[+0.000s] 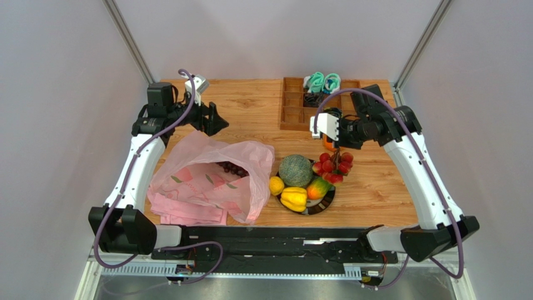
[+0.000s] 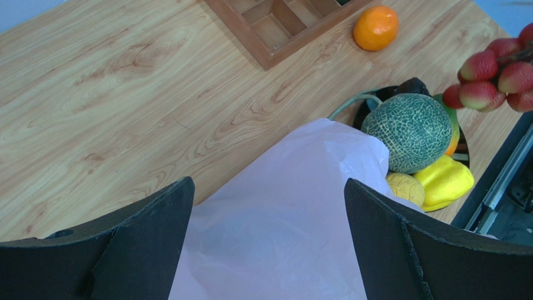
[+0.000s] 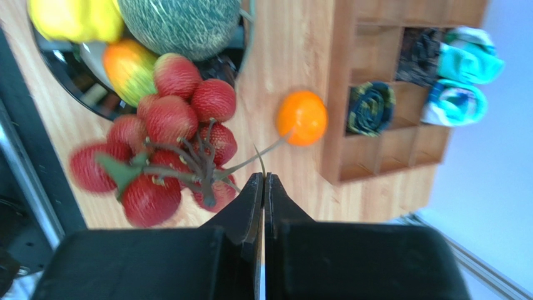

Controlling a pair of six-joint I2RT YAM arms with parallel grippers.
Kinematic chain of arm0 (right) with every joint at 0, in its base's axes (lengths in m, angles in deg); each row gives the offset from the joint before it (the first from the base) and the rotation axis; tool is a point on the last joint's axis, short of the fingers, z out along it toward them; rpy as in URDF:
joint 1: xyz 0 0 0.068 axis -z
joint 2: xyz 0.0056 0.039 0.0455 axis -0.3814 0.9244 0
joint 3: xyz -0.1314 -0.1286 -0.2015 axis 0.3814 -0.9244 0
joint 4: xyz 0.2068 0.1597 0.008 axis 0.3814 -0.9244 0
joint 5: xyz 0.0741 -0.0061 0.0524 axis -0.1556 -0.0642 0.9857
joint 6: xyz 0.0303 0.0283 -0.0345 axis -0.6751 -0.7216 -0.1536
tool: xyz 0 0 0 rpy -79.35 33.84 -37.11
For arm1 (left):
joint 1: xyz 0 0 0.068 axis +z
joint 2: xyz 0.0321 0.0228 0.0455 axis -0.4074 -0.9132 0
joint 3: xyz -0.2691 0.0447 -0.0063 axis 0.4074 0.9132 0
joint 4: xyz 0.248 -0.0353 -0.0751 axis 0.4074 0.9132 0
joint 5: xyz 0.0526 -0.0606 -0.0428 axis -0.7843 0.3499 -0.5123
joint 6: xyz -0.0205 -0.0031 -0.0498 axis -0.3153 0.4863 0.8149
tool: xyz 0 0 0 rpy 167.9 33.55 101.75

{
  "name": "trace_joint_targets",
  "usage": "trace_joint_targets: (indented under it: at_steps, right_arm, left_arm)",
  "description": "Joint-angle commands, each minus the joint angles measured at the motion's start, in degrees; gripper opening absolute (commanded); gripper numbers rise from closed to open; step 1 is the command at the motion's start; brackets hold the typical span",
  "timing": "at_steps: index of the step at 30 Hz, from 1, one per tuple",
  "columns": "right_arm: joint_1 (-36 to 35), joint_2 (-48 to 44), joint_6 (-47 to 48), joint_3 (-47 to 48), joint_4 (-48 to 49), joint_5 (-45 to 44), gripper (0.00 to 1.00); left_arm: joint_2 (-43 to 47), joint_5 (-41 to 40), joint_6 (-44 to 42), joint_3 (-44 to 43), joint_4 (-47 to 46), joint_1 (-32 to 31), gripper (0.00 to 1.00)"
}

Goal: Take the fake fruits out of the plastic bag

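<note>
The pink plastic bag point(image 1: 206, 175) lies left of centre, with dark grapes point(image 1: 233, 167) showing at its mouth. The melon point(image 1: 295, 170), lemon point(image 1: 276, 185) and yellow lobed piece point(image 1: 294, 199) sit on a black plate point(image 1: 325, 205). My right gripper point(image 3: 264, 176) is shut on the thin stem of the red berries point(image 3: 169, 156) and holds the bunch hanging over the plate's far right edge point(image 1: 335, 164). The orange point(image 3: 302, 117) lies on the table by the tray. My left gripper point(image 2: 268, 187) is open and empty above the bag's far edge point(image 2: 281, 231).
A wooden tray point(image 1: 294, 103) with teal and black items stands at the back centre. An orange-green fruit point(image 1: 318, 187) also lies on the plate. A folded pink cloth point(image 1: 187, 215) lies under the bag near the front edge.
</note>
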Motion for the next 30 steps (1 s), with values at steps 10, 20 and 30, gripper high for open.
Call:
trace_joint_targets:
  at_steps: [10,20,30]
  right_arm:
    - [-2.0,2.1,-12.6,-5.2,5.8,14.7,0.0]
    - [-4.1,1.2,-16.0,-12.2,8.6,17.7,0.0]
    - [-4.3,2.9,-16.8,-9.3,8.1,20.2,0.0]
  left_arm:
    - [4.2,-0.5,-0.8,0.4,-0.3,-0.1,0.99]
    - [4.7,-0.4,-0.6,1.1,-0.3,-0.1,0.99]
    - [5.0,-0.6,-0.6,1.3,-0.3,-0.1,0.99]
